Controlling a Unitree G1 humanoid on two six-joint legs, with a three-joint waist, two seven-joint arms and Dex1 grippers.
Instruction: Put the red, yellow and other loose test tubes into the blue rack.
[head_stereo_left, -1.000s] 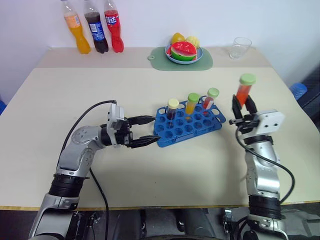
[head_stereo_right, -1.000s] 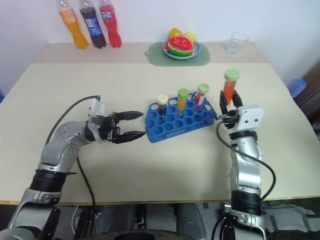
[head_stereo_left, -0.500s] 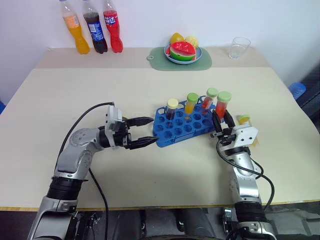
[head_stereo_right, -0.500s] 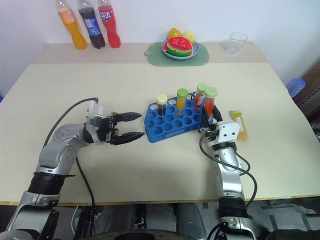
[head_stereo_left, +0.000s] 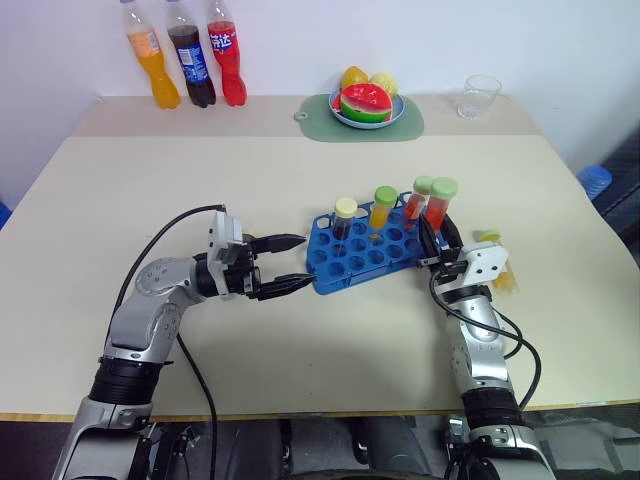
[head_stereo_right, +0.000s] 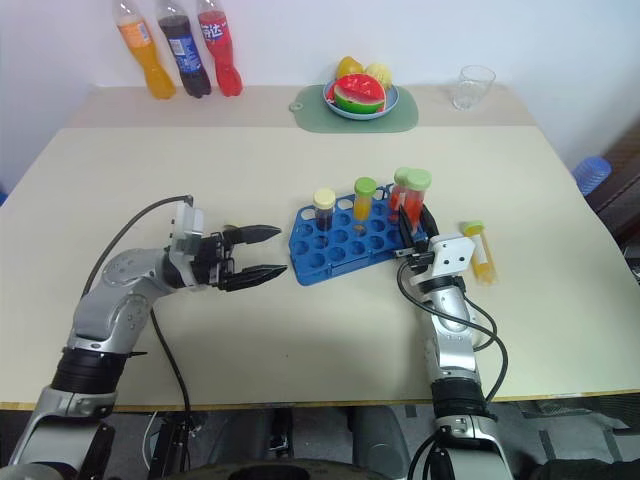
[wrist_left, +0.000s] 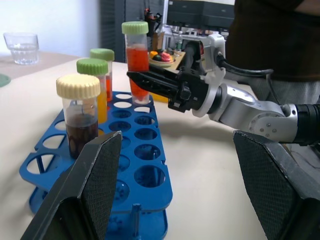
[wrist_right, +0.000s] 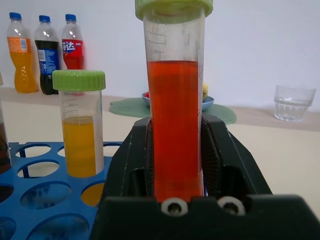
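Both arms were silver-grey metal with black joint bands, white wrist housings, looping black cables. Left gripper and right gripper had black fingers, textured inner faces.

head eyes look down over the table; both wrist views sit close, sharing the blue rack.

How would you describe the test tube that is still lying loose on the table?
Find the blue rack in the middle of the table. Just past its right end, beside the right claw, lies a yellow tube with a green cap, flat rather than upright.
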